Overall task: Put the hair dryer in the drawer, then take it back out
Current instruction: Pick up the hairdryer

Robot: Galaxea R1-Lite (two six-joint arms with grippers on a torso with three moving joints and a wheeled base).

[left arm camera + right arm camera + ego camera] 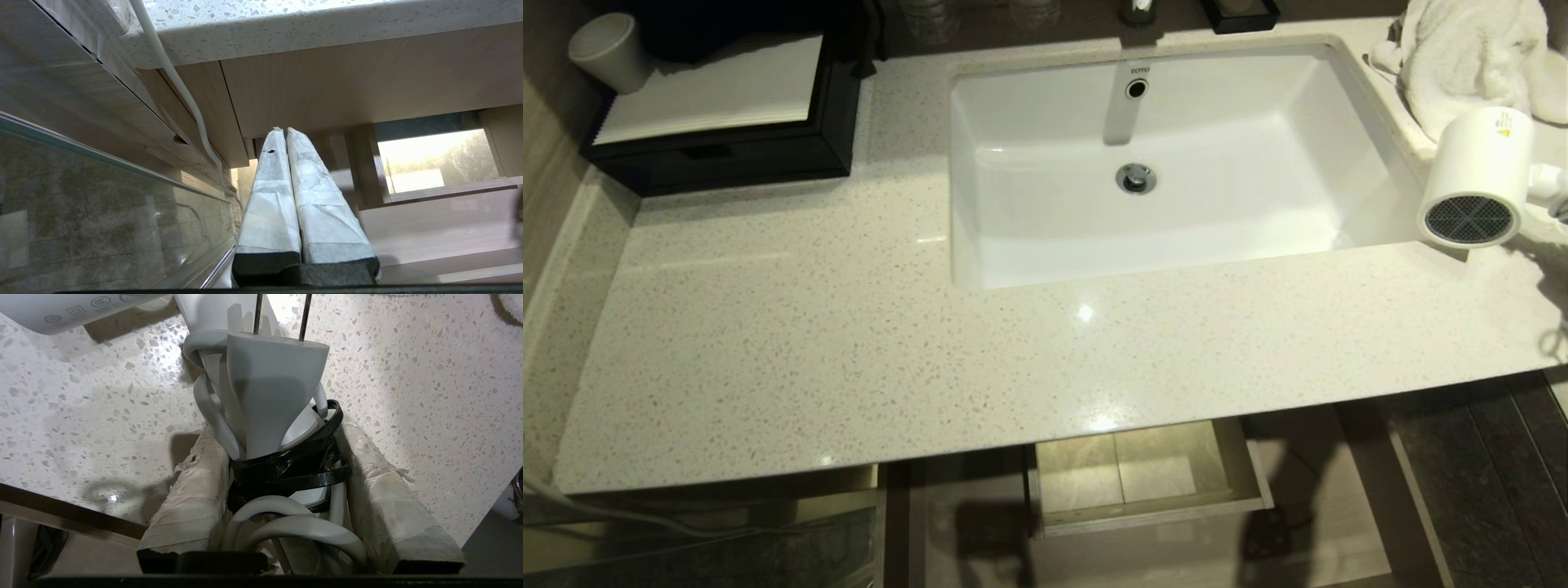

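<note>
Jaws of the right gripper (282, 457) clamp the hair dryer's (1478, 175) cord-wrapped handle, cut off at frame edge; left gripper (286, 132) closed, empty.

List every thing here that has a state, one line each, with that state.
Hair dryer: lifted above the counter, grille end facing the camera, cord bundled at the handle.
Right gripper: shut on the handle and bundled cord.
Left gripper: shut, empty, parked below the counter edge.
Drawer: pulled open, nothing visible inside.
Sink: dry, drain open.
Towel: crumpled on the counter.
</note>
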